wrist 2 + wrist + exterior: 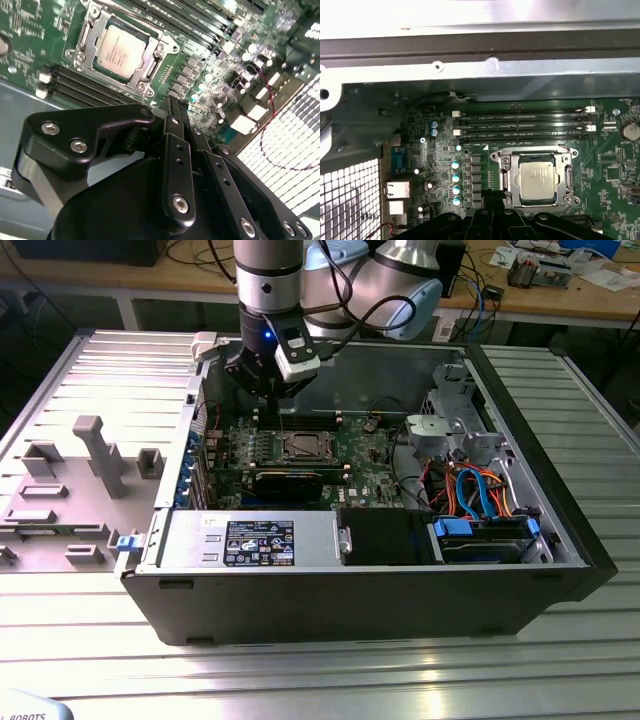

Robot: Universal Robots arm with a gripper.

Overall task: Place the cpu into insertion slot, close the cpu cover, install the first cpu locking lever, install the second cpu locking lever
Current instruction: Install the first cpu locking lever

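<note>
Hovering near the seated cpu (121, 50), the jaws look pinched shut, empty; a skewed descent could scrape the cpu cover (95, 32).

My claw (170, 104) is matt black and smooth, dotted with shiny steel screw heads. The cpu (121, 51) has a dull silver-grey metal top, and the cpu cover (91, 32) around it is brighter bare metal. The board (615, 165) is glossy green. The case wall (520, 75) is plain grey sheet metal, and the table (400, 680) is ribbed, gleaming metal.
</note>
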